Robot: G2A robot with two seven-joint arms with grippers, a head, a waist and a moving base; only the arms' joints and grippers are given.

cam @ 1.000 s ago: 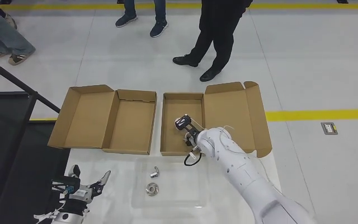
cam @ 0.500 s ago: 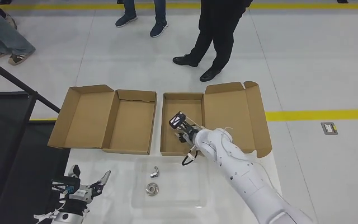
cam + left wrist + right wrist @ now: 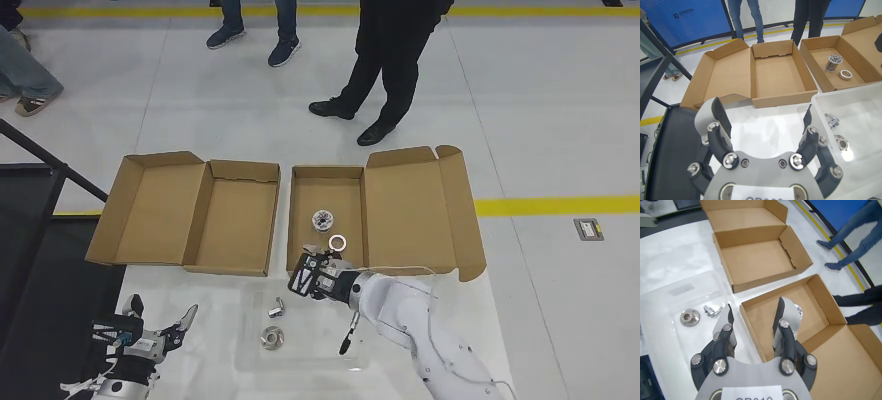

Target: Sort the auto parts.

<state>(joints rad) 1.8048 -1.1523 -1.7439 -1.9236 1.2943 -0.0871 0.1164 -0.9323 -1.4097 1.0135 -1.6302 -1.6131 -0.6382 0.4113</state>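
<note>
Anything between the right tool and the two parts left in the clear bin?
Nothing visible. The right tool hangs open above the right cardboard box's near wall, beside the clear bin; the flange and the small fitting lie uncovered on the bin floor, apart.

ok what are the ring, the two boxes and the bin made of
Ring: seemingly bare metal, silvery with a bright sheen; which metal cannot be told. Left box and right box: plain brown cardboard, matte, with folded flaps. Bin: clear, glossy plastic by the look; the white table shows through its walls.
</note>
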